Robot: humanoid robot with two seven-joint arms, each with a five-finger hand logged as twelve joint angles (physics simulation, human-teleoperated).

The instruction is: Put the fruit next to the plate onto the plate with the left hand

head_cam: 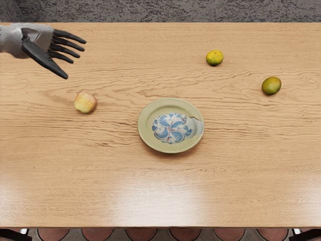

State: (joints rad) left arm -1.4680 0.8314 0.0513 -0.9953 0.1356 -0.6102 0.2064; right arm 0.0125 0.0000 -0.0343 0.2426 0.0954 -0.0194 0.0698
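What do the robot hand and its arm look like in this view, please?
The left robot hand has a light grey, angular shell over the wrist and back, with slim, tapered black fingers and a thicker black thumb. No cables or markings show. The right arm is out of view.

Wooden table point(160, 191) carries plate point(146, 125), apple point(85, 101), yellow citrus point(214, 57); green-yellow fruit point(271, 85) apart.

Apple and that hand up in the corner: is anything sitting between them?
No. The head view shows only bare table between the left hand and the apple.
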